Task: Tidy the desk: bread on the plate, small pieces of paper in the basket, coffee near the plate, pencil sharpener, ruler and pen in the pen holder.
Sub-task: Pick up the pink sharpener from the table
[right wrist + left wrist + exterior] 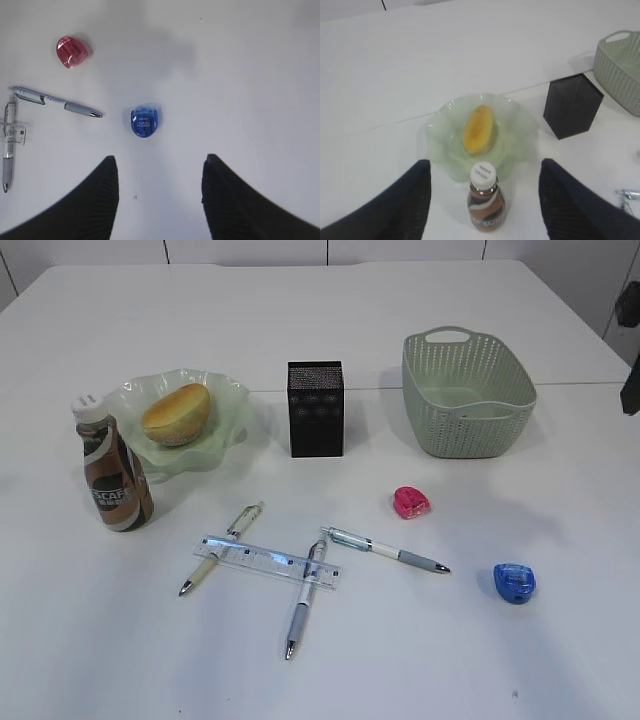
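Observation:
The bread lies on the pale green plate; it also shows in the left wrist view. The coffee bottle stands upright by the plate's front left. My left gripper is open, well above and on either side of the bottle. A black pen holder stands mid-table. Three pens and a clear ruler lie in front. A pink sharpener and a blue sharpener lie to the right. My right gripper is open, above the table near the blue sharpener.
A pale green basket stands at the back right and looks empty. No paper pieces show. A table seam runs behind the plate and holder. Part of my right gripper shows at the right edge.

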You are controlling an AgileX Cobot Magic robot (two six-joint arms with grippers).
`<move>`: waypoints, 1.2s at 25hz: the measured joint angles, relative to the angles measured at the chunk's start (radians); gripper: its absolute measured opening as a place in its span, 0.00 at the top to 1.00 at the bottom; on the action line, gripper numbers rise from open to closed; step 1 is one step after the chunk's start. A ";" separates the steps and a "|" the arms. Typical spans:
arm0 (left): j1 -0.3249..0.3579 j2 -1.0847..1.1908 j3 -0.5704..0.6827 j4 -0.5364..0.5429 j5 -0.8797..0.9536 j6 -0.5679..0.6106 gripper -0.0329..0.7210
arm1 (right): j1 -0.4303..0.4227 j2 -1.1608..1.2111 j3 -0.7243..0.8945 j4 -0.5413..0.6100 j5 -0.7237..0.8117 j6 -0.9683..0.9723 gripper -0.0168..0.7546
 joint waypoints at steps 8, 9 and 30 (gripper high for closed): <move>0.000 0.000 -0.068 0.000 0.243 0.000 0.34 | 0.000 0.044 0.025 0.004 -0.001 0.040 0.42; 0.000 0.000 -0.068 0.000 0.264 0.000 0.34 | 0.000 0.044 0.025 0.004 -0.001 0.040 0.42; 0.000 0.000 -0.069 0.000 0.372 0.000 0.34 | 0.068 0.251 0.119 0.000 -0.107 0.078 0.43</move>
